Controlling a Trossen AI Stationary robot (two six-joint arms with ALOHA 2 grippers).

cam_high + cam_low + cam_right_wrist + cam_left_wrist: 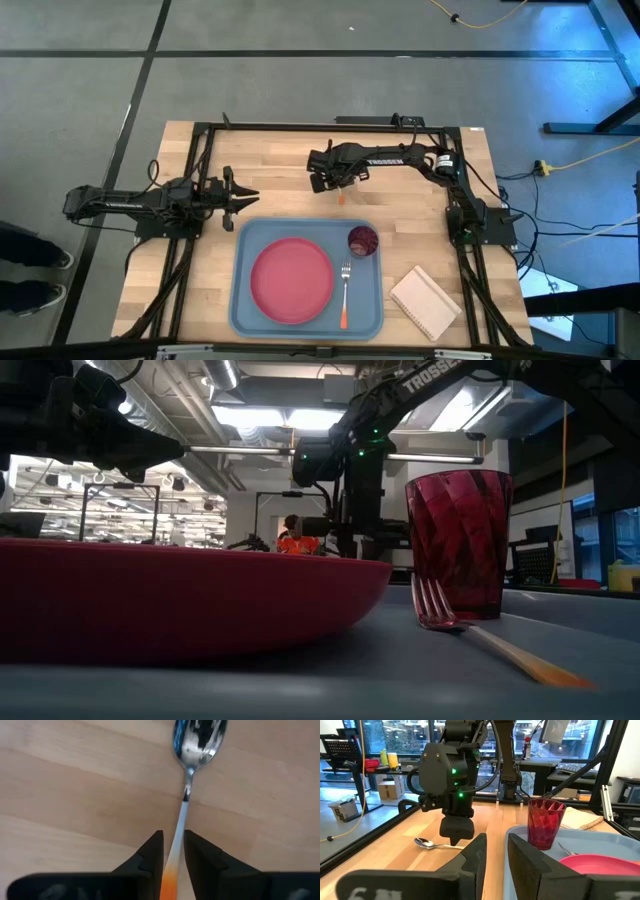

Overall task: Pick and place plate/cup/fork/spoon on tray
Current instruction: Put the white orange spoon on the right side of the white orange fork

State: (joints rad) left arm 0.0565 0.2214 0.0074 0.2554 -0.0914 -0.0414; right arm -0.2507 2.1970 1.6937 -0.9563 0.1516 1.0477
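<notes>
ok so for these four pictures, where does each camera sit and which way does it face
High view: above the table, looking straight down on the tray and both arms.
Low view: at tray level, looking across past the plate and cup; arms overhead.
Left wrist view: on the left arm, facing the right tool over the spoon; own fingers below.
Right wrist view: looking down on the spoon between its own fingers.
Shared: both wrist views show the spoon.
</notes>
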